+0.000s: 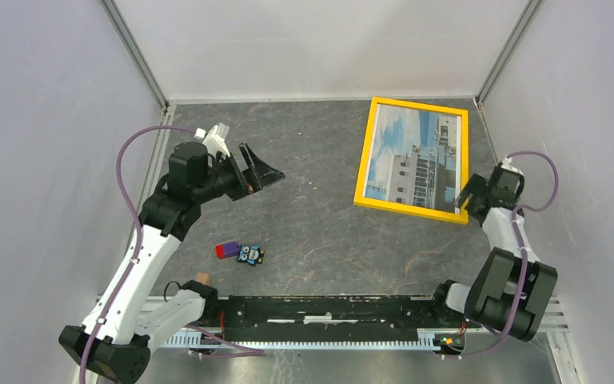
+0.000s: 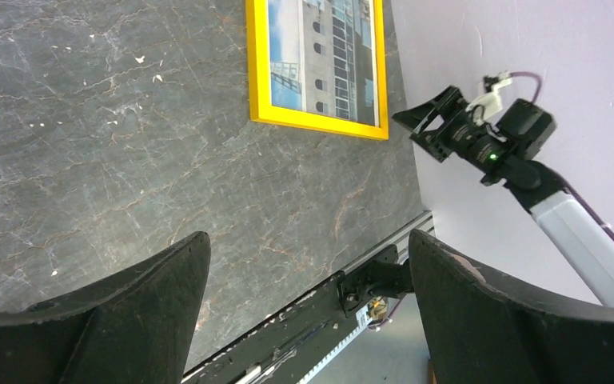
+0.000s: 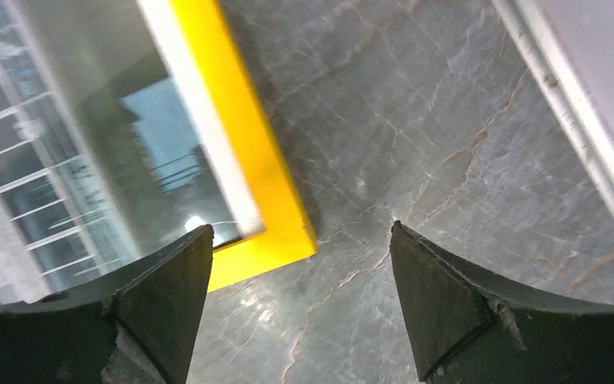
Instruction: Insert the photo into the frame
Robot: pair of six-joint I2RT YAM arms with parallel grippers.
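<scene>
The photo (image 1: 416,160) lies inside the frame (image 1: 365,156), picture side up, flat on the surface (image 1: 320,232) at the far right. The main job looks done (whether any backing is fitted cannot be seen). The right pincer (image 1: 470,200) hangs at the frame's near right corner, jaws wide and holding nothing. The left pincer (image 1: 262,172) hovers well apart over the left side, also wide and empty. All that seems left is drawing the arms clear.
</scene>
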